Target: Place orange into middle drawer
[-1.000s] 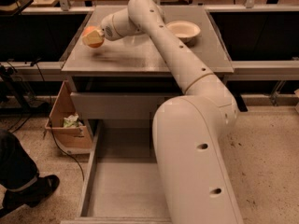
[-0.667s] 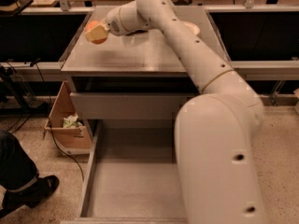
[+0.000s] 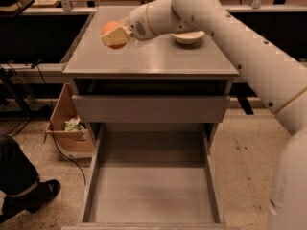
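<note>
The orange is a small round fruit held in my gripper, above the left part of the grey cabinet top. The gripper is shut on it, its pale fingers wrapping the fruit's lower side. The middle drawer is pulled wide open at the bottom of the view, with a bare flat grey floor and low side walls. My white arm reaches in from the right, over the cabinet.
A white bowl stands at the back right of the cabinet top, partly behind my arm. A shut drawer face sits above the open drawer. A cardboard box and cables lie at the left. A person's leg and shoe are at bottom left.
The view has not shifted and the cabinet looks no nearer. My gripper still holds the orange and has moved it toward the front of the cabinet top, a little right.
</note>
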Controlling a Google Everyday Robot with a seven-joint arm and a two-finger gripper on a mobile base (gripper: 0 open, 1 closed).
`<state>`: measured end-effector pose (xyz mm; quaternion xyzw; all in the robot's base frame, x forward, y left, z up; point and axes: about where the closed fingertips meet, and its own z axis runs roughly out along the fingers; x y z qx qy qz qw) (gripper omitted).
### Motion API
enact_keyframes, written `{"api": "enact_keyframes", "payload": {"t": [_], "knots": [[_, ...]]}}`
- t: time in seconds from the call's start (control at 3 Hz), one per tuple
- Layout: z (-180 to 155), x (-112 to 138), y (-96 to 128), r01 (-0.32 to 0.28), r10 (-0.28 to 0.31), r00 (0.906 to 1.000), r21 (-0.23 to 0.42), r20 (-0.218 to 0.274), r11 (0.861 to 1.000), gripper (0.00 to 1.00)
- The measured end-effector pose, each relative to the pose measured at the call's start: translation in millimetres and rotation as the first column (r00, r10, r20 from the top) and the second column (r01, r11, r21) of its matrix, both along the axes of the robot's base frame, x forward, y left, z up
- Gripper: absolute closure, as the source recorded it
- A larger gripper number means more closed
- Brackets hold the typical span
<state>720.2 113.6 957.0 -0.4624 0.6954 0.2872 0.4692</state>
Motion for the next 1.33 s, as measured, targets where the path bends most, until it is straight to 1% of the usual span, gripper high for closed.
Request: {"api": "enact_keyframes", "payload": {"t": [0.33,0.67,1.0,1.33], "knots": [[-37.1,-15.2,-17.2,0.003,-0.005,0.9986,-0.046,-0.052,0.999,1.00],[-41.2,-15.5,-9.9,-0.010,0.007,0.9982,-0.049,-0.060,0.999,1.00],[-45.9,-16.4,-10.7,-0.013,0.009,0.9975,-0.054,-0.071,0.998,1.00],[-65.7,-48.7,-33.3,-0.026,0.014,0.9944,-0.116,-0.104,0.993,1.00]]}}
